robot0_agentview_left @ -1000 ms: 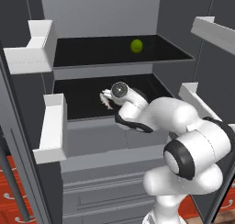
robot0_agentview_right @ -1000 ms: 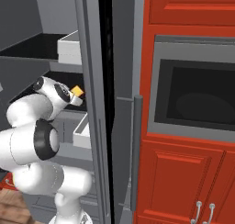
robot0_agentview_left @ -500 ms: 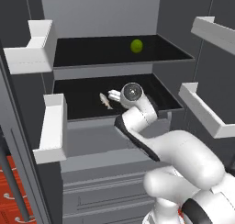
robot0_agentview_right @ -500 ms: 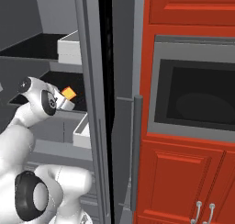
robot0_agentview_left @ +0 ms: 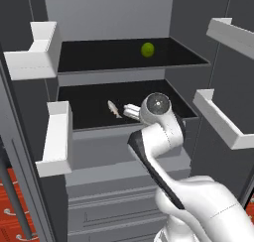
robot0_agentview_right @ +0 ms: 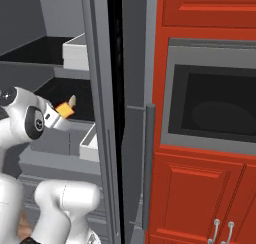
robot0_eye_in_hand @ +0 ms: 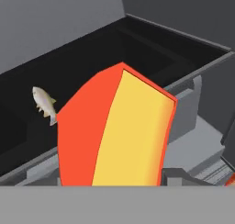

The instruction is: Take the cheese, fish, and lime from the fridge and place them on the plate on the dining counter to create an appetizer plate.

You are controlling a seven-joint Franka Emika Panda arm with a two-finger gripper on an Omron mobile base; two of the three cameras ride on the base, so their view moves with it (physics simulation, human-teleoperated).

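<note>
The gripper (robot0_agentview_right: 59,114) pinches the cheese (robot0_eye_in_hand: 114,131), a smooth wedge with an orange-red rind and flat yellow face, its long axis running up from between the fingers; it sits just in front of the lower black shelf (robot0_agentview_left: 89,104) of the fridge (robot0_agentview_left: 109,70); the slim silvery fish (robot0_agentview_left: 114,109) lies on that shelf, left of the hand, lengthwise toward the back; the round green lime (robot0_agentview_left: 147,49) rests on the upper shelf, with open room around it.
</note>
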